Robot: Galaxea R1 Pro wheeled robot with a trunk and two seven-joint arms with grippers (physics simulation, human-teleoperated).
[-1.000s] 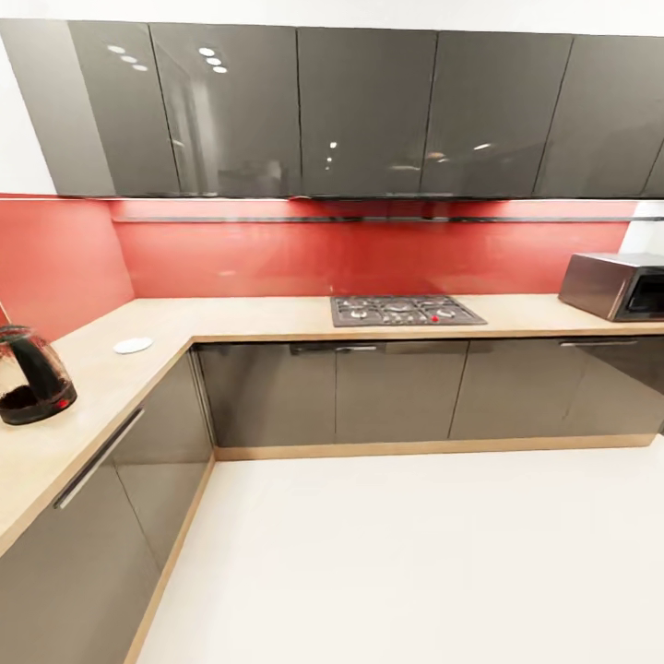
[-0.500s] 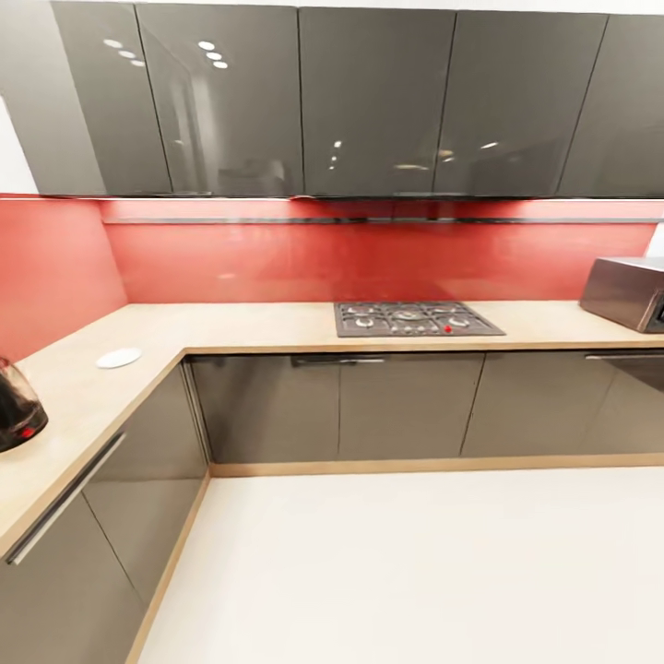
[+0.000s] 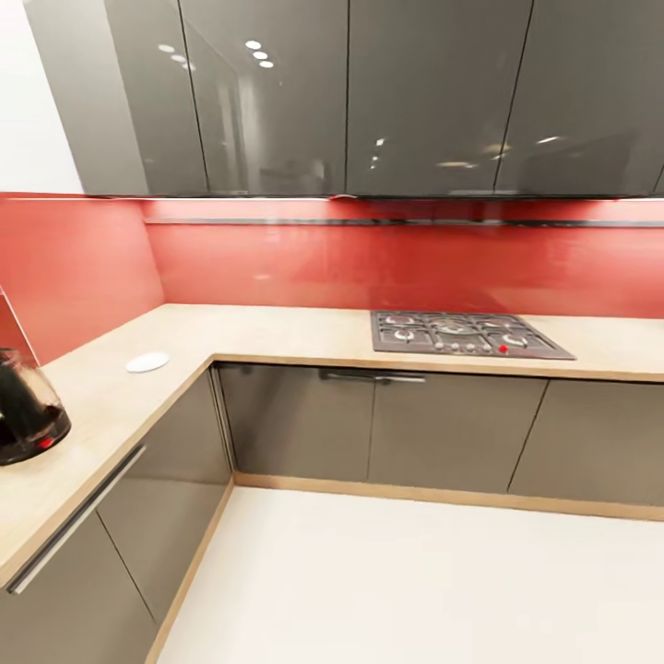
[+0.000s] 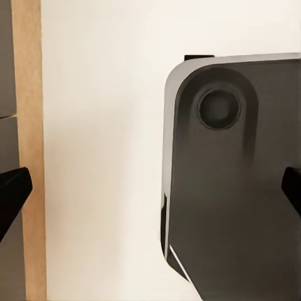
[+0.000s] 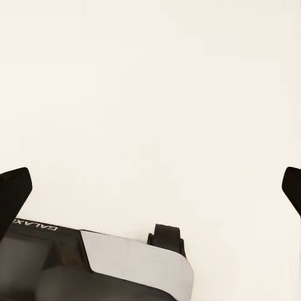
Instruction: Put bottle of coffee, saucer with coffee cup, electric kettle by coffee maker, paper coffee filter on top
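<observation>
The electric kettle (image 3: 28, 415), clear glass on a black base with a small red switch, stands on the tan countertop (image 3: 267, 327) at the left edge of the head view. Further along the same left run lies the small white saucer (image 3: 148, 361), flat and with nothing on it. In the left wrist view my left gripper (image 4: 150, 194) is open, its black fingertips (image 4: 12, 194) far apart over the white floor and my own dark base. My right gripper (image 5: 150, 191) is open too, above bare white floor. The coffee maker, bottle, filter and cup are out of view.
An L-shaped counter with dark grey fronts (image 3: 295, 424) wraps the left and back. A gas hob (image 3: 466, 334) is set in the back run under glossy grey wall cabinets (image 3: 424, 92). White floor (image 3: 415, 581) spreads in front; a wooden plinth (image 4: 28, 125) runs beside my base (image 4: 238, 188).
The whole head view has shifted: the camera turned and came closer to the corner, and the microwave at the right has left the picture. Kettle and saucer stay put on the counter.
</observation>
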